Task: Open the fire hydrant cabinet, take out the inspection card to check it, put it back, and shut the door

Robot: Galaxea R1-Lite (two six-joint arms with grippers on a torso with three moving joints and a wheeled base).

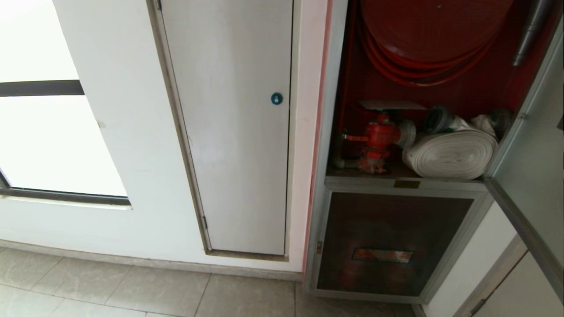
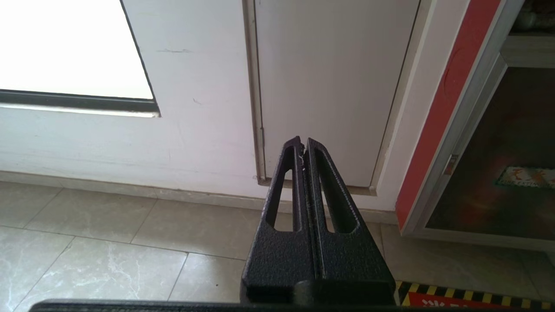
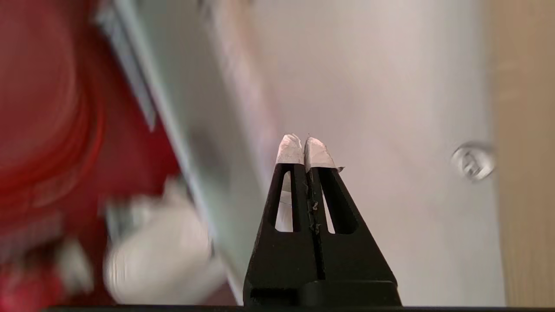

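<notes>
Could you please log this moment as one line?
door: open | inspection card: on valve | right hand: shut, empty | left hand: shut, parked

The head view looks forward and down from mid height at the wall; it takes in a window (image 1: 53,141) on the left, a white door (image 1: 233,132) in the middle, the open cabinet (image 1: 418,132) on the right and a strip of floor (image 1: 132,286) below; neither arm shows in it. The left wrist view sits low, near the floor, looking along its shut end effector (image 2: 302,145) at the foot of the white door (image 2: 329,86); it shares that door, the window corner and the lower dark panel (image 2: 498,173) with the head view. The right wrist view is close to the cabinet, blurred, facing along its shut end effector (image 3: 303,143); it shares the white hose (image 3: 160,255) and red interior.
</notes>
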